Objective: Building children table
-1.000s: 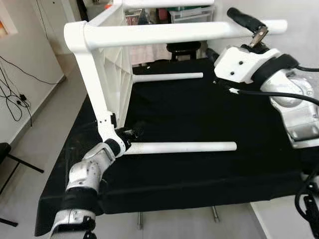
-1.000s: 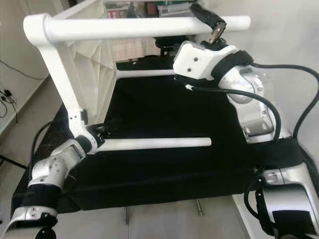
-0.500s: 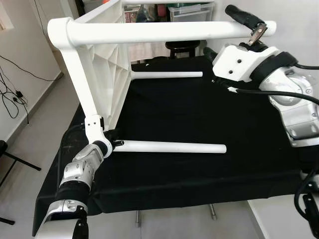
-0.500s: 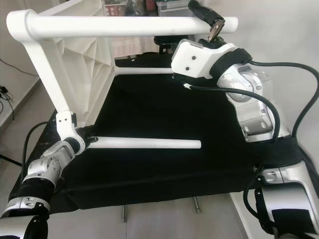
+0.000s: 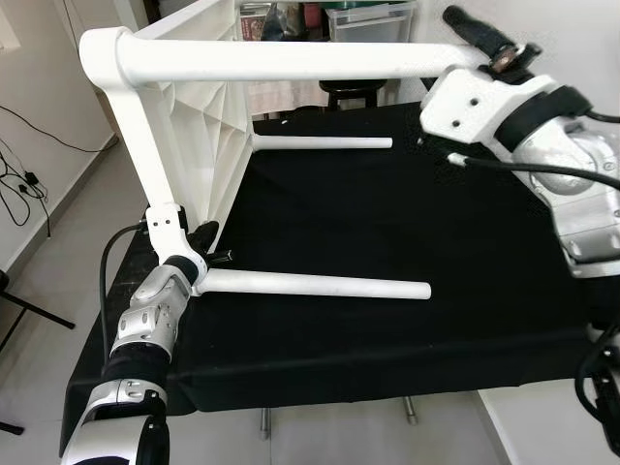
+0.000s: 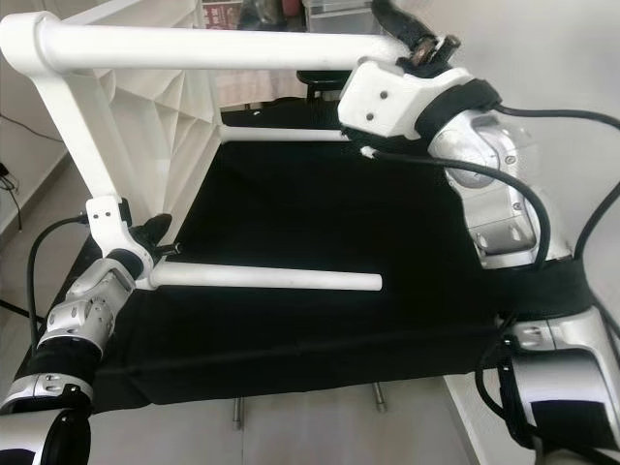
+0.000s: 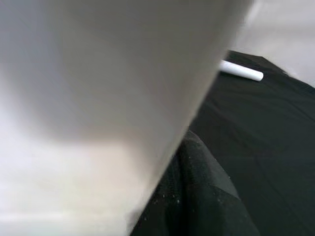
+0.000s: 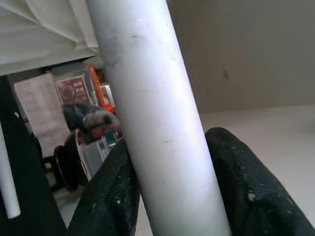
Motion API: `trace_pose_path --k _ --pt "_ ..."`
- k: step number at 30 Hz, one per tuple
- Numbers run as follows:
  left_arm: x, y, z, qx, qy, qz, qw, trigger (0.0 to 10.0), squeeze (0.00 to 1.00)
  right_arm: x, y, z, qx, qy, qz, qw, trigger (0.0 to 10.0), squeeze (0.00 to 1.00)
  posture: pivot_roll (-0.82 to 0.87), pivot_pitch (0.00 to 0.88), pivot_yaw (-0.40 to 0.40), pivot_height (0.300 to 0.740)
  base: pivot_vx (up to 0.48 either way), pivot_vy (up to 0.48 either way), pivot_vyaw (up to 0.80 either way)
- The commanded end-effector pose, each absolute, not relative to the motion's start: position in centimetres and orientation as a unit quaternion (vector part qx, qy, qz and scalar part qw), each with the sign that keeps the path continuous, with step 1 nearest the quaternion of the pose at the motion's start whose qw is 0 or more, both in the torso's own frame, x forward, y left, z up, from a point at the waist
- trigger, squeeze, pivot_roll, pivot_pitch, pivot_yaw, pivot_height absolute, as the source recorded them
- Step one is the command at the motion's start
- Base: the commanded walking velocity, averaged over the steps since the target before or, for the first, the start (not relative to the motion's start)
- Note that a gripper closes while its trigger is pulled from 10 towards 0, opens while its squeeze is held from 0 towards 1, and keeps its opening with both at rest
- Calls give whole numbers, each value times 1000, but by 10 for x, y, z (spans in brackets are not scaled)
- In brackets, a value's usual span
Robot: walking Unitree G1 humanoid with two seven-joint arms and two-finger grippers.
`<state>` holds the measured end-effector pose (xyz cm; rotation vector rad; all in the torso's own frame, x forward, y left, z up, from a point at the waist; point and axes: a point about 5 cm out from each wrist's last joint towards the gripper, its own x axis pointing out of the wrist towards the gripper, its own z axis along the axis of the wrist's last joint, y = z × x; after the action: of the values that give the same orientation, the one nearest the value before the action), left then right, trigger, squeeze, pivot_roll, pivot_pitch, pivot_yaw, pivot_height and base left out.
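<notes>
A white children's table lies on its side on the black-covered worktop (image 5: 407, 213). Its ribbed top (image 5: 208, 126) stands upright at the left and its round legs point right. My right gripper (image 5: 484, 44) is shut on the upper leg (image 5: 291, 66) near its free end. In the right wrist view that leg (image 8: 152, 113) sits between both black fingers (image 8: 106, 196). My left gripper (image 5: 199, 242) is at the top's lower near corner, where the near leg (image 5: 320, 284) joins. The white surface (image 7: 98, 98) presses against one black finger (image 7: 197, 196). A far leg (image 5: 325, 142) lies behind.
The worktop's front edge (image 5: 387, 373) is close below the near leg. Bare floor with black cables (image 5: 24, 184) lies to the left. A dark stool (image 5: 354, 94) and storage boxes (image 5: 373, 19) stand behind the worktop.
The table's lower corner and near leg have shifted left along with my left gripper. My right gripper has stayed shut on the upper leg.
</notes>
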<state>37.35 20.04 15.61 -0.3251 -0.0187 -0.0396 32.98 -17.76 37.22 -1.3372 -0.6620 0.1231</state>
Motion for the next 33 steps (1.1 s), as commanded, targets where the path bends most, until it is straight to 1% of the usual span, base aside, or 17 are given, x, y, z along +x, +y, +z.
trace_pose_path --k 1,2,3,4,5,7,8,15,19,21,24,27,28,30,31,32,33 --pt "373 212 157 -159 -16 -1 987 0 0 332 -173 369 -589 -301 65 747 0 0 -206 40 26 740 0 0 0" --pt "373 213 156 -160 -17 1 987 0 0 332 -173 369 -589 -300 65 747 0 0 -210 38 26 740 0 0 0" --pt "373 214 155 -160 -17 4 987 2157 0 332 -174 369 -589 -300 64 747 0 0 -212 38 26 740 0 0 0" --pt "372 215 154 -160 -16 8 987 2157 0 331 -175 369 -590 -298 63 748 0 0 -212 38 26 740 0 0 0" --pt "371 217 153 -160 -17 12 987 7176 0 332 -176 368 -591 -295 61 748 0 0 -213 36 27 740 0 0 0" --pt "371 218 152 -160 -17 15 987 7176 0 332 -177 368 -592 -293 60 748 0 0 -213 36 27 740 0 0 0" --pt "370 222 151 -162 -18 22 986 10000 0 332 -179 367 -593 -289 58 749 0 0 -213 37 27 740 0 0 0" --pt "360 250 139 -166 -16 73 983 10000 0 334 -187 367 -598 -275 45 752 0 0 -215 39 24 740 0 0 0" --pt "350 277 133 -148 -13 115 982 10000 0 335 -193 368 -600 -265 37 754 0 0 -225 43 25 740 0 0 0" --pt "344 309 142 -117 -17 156 981 10000 0 336 -202 364 -602 -245 28 760 0 0 -228 45 26 740 0 0 0" --pt "341 322 149 -106 -22 171 979 10000 0 337 -206 361 -604 -233 24 762 0 0 -227 51 39 740 0 0 0" --pt "339 365 209 -52 -73 195 977 10000 0 345 -224 341 -608 -177 10 774 0 0 -194 58 61 740 0 0 0" --pt "339 365 209 -52 -73 195 977 10000 0 345 -224 341 -608 -177 10 774 0 0 -194 58 61 740 0 0 0" --pt "338 381 260 -8 -117 192 974 10000 0 352 -229 321 -601 -142 12 787 0 0 -182 57 66 740 0 0 0" --pt "338 384 287 12 -140 184 973 10000 0 356 -230 309 -596 -120 18 794 0 0 -171 60 70 740 0 0 0" --pt "338 384 287 12 -140 184 973 10000 0 356 -230 309 -596 -120 18 794 0 0 -171 60 70 740 0 0 0" --pt "339 381 318 36 -168 165 971 10000 0 363 -227 288 -583 -90 32 807 0 0 -159 63 78 740 0 0 0"
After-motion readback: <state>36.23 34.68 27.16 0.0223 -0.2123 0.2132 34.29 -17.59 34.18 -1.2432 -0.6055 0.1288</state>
